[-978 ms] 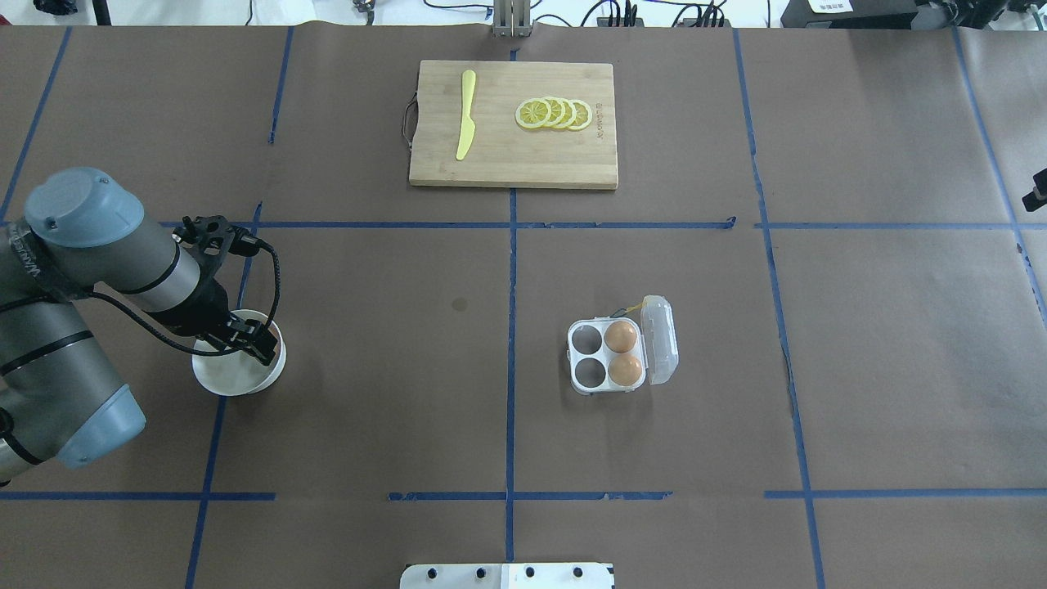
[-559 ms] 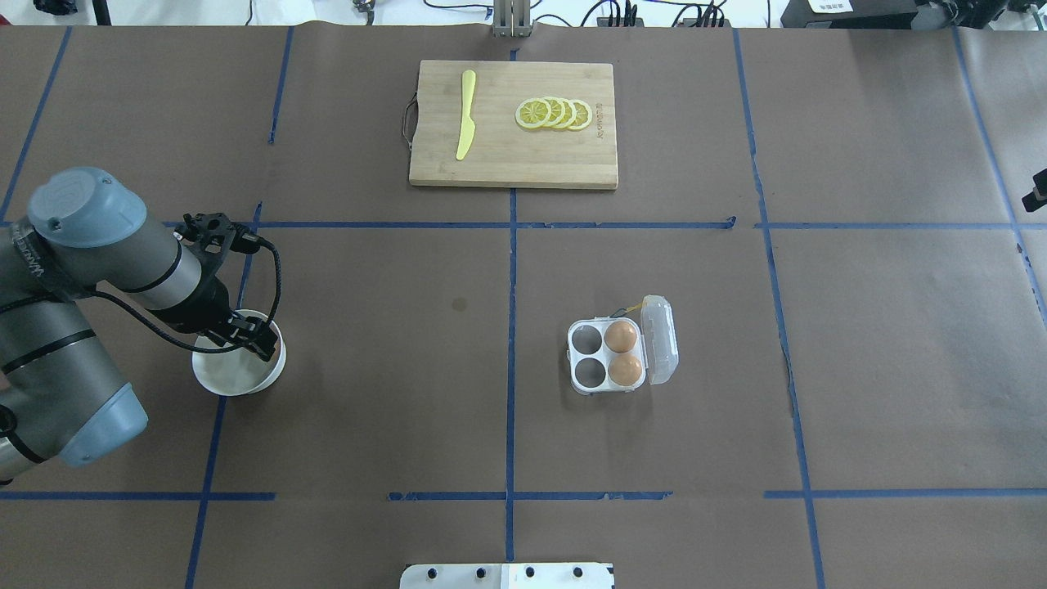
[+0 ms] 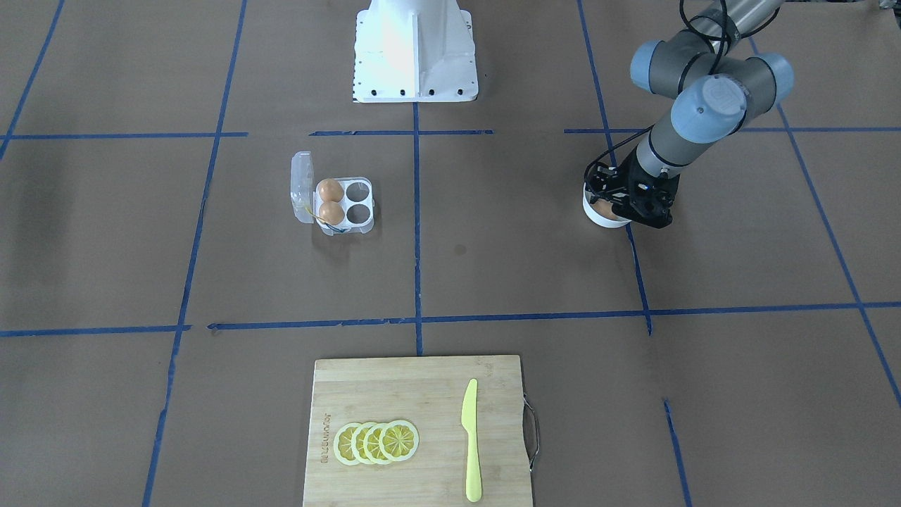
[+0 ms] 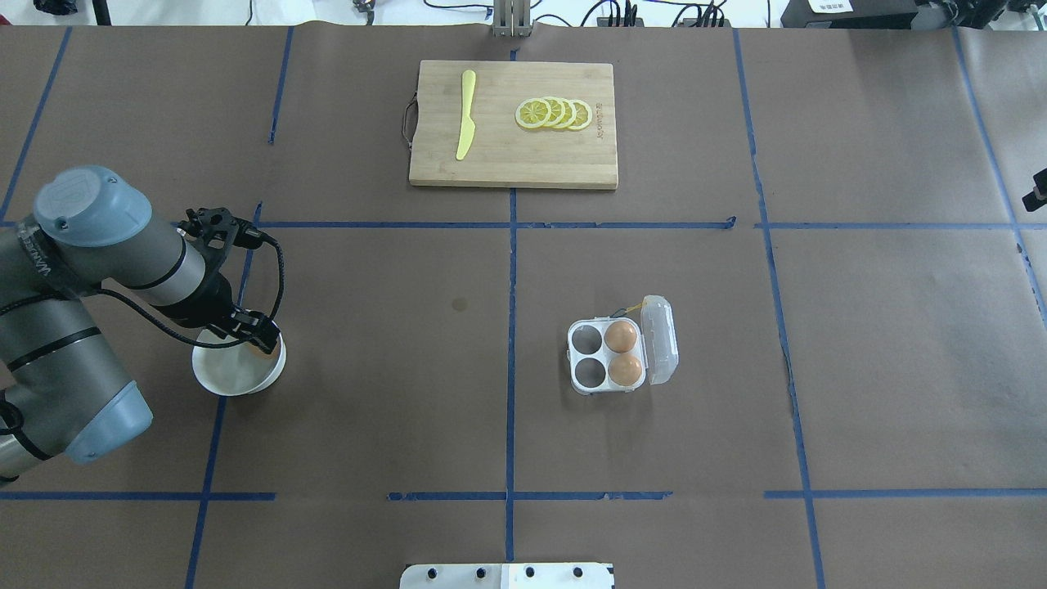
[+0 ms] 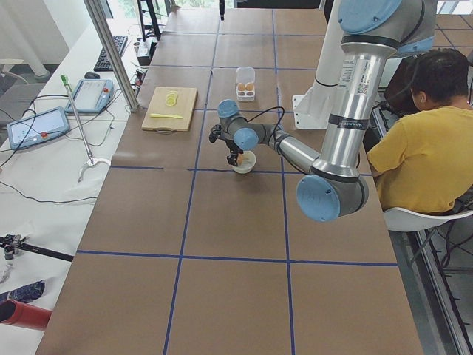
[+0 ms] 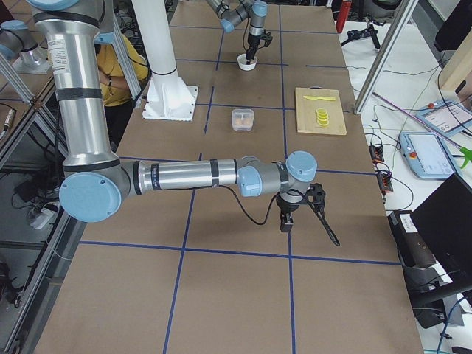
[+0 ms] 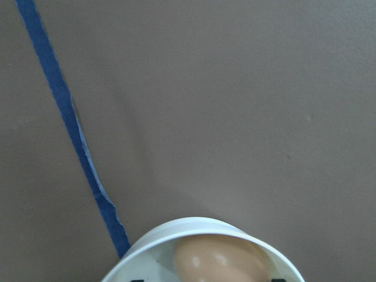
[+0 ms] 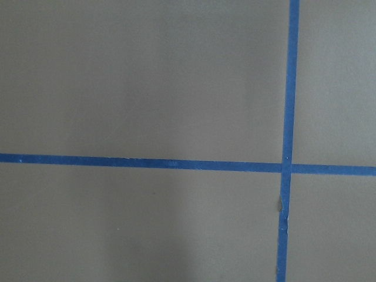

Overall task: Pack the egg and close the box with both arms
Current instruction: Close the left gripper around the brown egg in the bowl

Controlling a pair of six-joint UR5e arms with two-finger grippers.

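The clear egg box (image 4: 604, 353) lies open right of the table's middle, its lid (image 4: 659, 339) folded out to the right. Two orange-brown eggs (image 4: 620, 335) (image 4: 626, 370) fill its right cups; the two left cups are empty. A third egg (image 7: 220, 261) is at the white bowl (image 4: 221, 380) on the left. My left gripper (image 4: 260, 339) points down at the bowl's far-right rim and looks shut on this egg (image 3: 604, 210). My right gripper (image 6: 287, 221) hangs over bare table far to the right, and I cannot tell whether it is open or shut.
A wooden cutting board (image 4: 511, 159) at the far middle holds a yellow knife (image 4: 465, 114) and lemon slices (image 4: 554, 114). The white base pedestal (image 3: 414, 49) stands at the near edge. A person in yellow (image 5: 429, 140) sits behind the robot.
My left gripper has shifted a little toward the bowl's far rim, and the egg now shows under its tips. The box and the right arm have not moved.
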